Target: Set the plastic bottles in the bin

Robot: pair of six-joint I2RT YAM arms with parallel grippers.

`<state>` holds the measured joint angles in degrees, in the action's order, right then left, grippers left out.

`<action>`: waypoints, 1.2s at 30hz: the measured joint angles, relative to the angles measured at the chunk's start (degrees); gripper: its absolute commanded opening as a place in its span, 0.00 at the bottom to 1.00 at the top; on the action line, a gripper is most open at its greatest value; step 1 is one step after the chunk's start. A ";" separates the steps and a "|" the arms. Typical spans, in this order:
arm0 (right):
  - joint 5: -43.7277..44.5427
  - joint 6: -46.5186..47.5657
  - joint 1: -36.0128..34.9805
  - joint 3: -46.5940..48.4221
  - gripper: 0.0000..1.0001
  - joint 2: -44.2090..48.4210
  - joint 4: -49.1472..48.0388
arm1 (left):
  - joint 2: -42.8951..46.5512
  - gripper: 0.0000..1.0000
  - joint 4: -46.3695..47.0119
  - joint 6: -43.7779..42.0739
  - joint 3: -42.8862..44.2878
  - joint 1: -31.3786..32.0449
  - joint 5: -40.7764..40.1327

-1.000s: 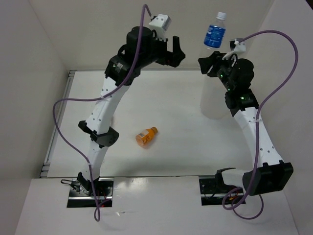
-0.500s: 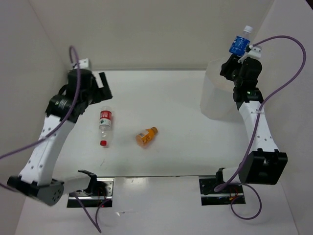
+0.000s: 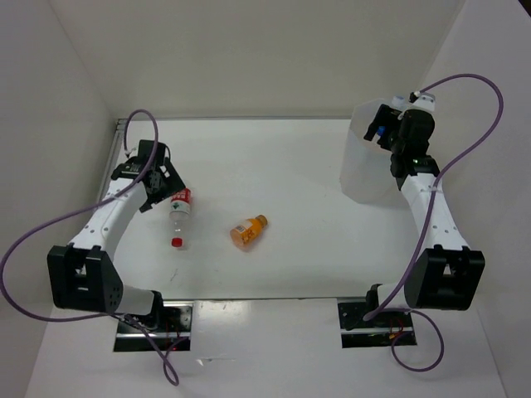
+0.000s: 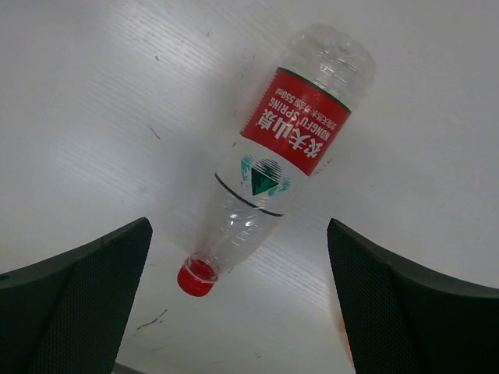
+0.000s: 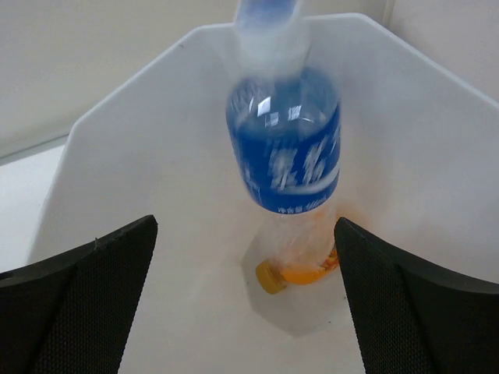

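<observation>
Straddling the red-label bottle (image 4: pixel 292 132) lying on the surface (image 4: pixel 93 93), the left pincer (image 4: pixel 238 265) is released.
Light, thin-walled, probably slippery: grip its labelled middle; the right pincer (image 5: pixel 248 304), released, hangs above the bin (image 5: pixel 125 156), blue-label bottle (image 5: pixel 284 148) blurred in its mouth.

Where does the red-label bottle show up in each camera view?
Top external: red-label bottle lying left of centre, cap toward the arm bases.
Left wrist: mid-frame, diagonal, ahead of the open left claw.
Right wrist: not in it.
Shared landmark: its red cap, in both of those views.
</observation>
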<state>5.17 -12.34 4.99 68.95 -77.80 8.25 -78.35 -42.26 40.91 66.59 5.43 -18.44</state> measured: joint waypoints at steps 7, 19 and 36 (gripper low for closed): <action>-1.99 -0.07 0.04 0.00 1.00 0.98 0.17 | -7.19 1.00 2.75 1.64 -0.70 -2.60 5.31; -5.20 -0.90 0.04 0.15 1.00 4.68 -0.04 | -14.93 1.00 6.38 2.64 -4.68 -2.10 8.85; -8.94 -2.03 0.04 0.15 1.00 7.48 -1.27 | -21.09 0.62 7.56 2.78 -2.71 2.73 6.75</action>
<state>-3.77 -14.37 5.04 69.10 -70.32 6.98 -99.44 -34.70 43.68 63.88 8.16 -11.68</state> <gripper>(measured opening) 0.994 0.691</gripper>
